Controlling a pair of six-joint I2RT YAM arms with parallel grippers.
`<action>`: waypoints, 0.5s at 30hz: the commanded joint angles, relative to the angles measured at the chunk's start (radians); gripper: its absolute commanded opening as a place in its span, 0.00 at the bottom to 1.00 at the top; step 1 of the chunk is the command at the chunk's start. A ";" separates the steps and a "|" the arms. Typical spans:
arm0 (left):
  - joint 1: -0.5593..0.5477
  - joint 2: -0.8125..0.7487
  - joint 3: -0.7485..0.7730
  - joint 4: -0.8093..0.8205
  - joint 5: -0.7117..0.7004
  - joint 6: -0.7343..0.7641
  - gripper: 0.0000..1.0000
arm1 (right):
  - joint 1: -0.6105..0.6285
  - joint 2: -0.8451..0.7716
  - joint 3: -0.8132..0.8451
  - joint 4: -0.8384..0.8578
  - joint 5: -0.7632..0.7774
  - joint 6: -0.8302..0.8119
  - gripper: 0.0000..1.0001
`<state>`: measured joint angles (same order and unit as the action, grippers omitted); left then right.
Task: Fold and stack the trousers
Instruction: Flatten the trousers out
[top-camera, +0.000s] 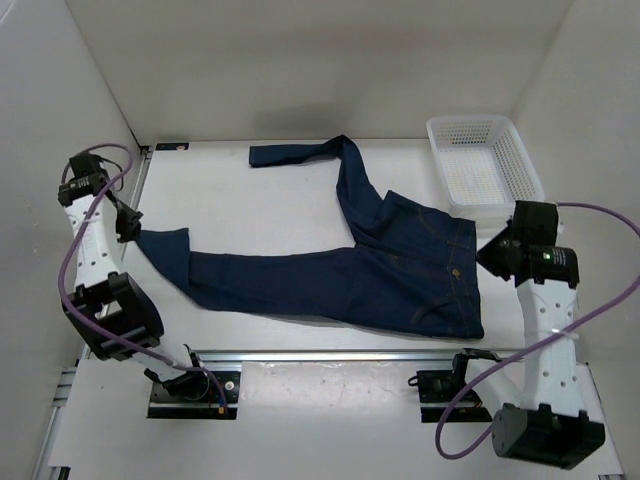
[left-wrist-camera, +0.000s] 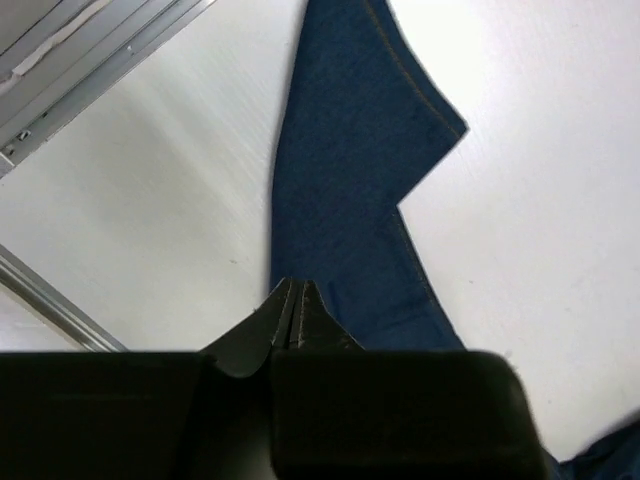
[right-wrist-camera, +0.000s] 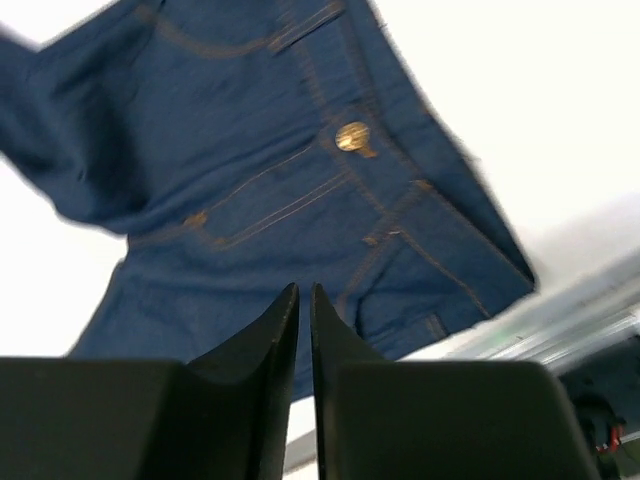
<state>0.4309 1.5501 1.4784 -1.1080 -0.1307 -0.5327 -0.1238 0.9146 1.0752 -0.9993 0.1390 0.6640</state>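
On the table (top-camera: 250, 210), one pair of trousers (top-camera: 380, 270), one basket (top-camera: 470, 121), left gripper (left-wrist-camera: 292, 300) pinching a hem, right gripper (right-wrist-camera: 304, 300) closed, empty

Robotics lab test cell: white enclosure walls (top-camera: 300, 70), aluminium mounting rail (top-camera: 330, 355), white tabletop (top-camera: 250, 210).

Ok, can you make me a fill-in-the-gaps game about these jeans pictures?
1. The trousers on the table are dark ___.
2. The plastic basket in the far right corner is coloured ___.
3. The gold button shows in the ___ wrist camera.
Missing words: blue, white, right.
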 joint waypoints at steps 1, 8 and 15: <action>-0.047 -0.030 0.026 0.017 0.016 0.053 0.10 | 0.007 0.078 0.031 0.085 -0.192 -0.110 0.13; -0.306 0.307 0.149 -0.056 -0.171 0.021 0.60 | 0.107 0.087 -0.024 0.137 -0.245 -0.092 0.13; -0.368 0.505 0.267 -0.078 -0.302 -0.067 0.56 | 0.141 0.067 -0.067 0.137 -0.271 -0.083 0.14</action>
<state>0.0437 2.0666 1.6630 -1.1580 -0.3210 -0.5545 0.0071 1.0096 1.0233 -0.8848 -0.0921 0.5949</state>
